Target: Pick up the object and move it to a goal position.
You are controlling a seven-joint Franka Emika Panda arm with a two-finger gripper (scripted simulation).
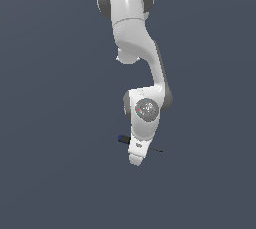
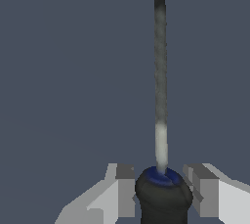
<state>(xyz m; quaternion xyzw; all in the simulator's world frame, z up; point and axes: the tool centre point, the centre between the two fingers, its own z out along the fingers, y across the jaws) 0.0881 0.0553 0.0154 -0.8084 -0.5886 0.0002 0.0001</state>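
Gripper (image 2: 161, 189) closed w/ fingers (image 2: 126, 189) either side of the screwdriver (image 2: 160, 96) handle, touching both sides, clamped; screwdriver held flat in the hand over the plain grey floor (image 1: 55, 173), prob light, rigid, handle = best grab pt, shaft too thin/slippy.

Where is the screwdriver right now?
In the exterior view the screwdriver lies low of centre, crossing behind the arm's lowest end. In the wrist view its handle sits between the fingers of the pincer, which touch it on either side.
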